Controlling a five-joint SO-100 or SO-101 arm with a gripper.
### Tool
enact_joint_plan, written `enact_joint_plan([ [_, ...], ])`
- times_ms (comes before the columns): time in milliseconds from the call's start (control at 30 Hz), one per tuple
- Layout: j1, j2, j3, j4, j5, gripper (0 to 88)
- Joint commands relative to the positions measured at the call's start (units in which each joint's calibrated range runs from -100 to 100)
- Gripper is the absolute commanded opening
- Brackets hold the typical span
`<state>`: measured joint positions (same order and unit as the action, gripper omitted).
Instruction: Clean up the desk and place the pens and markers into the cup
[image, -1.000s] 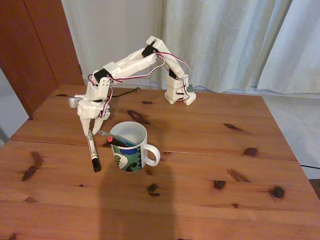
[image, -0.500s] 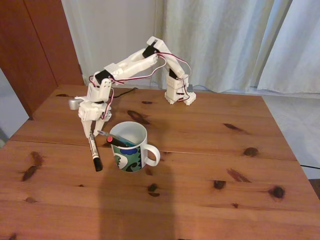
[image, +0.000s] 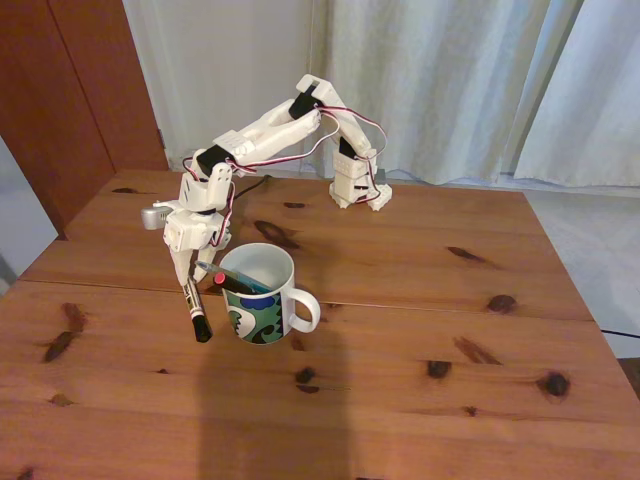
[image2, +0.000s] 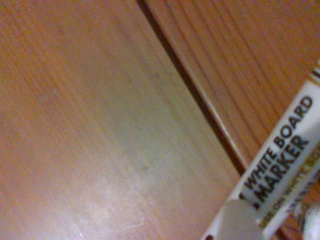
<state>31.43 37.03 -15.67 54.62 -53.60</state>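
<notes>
In the fixed view my white gripper (image: 189, 270) is shut on the back end of the white marker (image: 193, 300). The marker is nearly flat with its black cap pointing to the front, just left of the cup (image: 262, 300). The cup is a white mug with a green, blue and black pattern, standing on the desk (image: 400, 380) with its handle to the right. A black pen with a red end (image: 220, 280) and a teal pen (image: 212, 268) lean out over the cup's left rim. The wrist view shows the marker (image2: 280, 175) with its "WHITE BOARD MARKER" print over the desk seam (image2: 190, 85).
The arm's base (image: 355, 185) stands at the back of the desk, with a cable running left behind it. Curtains hang behind, and a dark wooden door is at the left. Bare wood lies in front and to the right of the cup.
The gripper has shifted a little to the right, toward the cup, carrying the marker with it. The wrist has turned slightly. The cup and the pens in it have not moved.
</notes>
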Motion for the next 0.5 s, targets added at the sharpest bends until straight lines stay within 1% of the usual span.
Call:
enact_joint_plan([
  [0,-0.6,0.8,-2.6,-1.1,0.5,8.8],
  [100,-0.3,2.2,-2.6,-2.2,1.5,8.8],
  [467,-0.1,3.0,-2.6,-3.3,1.6,8.7],
])
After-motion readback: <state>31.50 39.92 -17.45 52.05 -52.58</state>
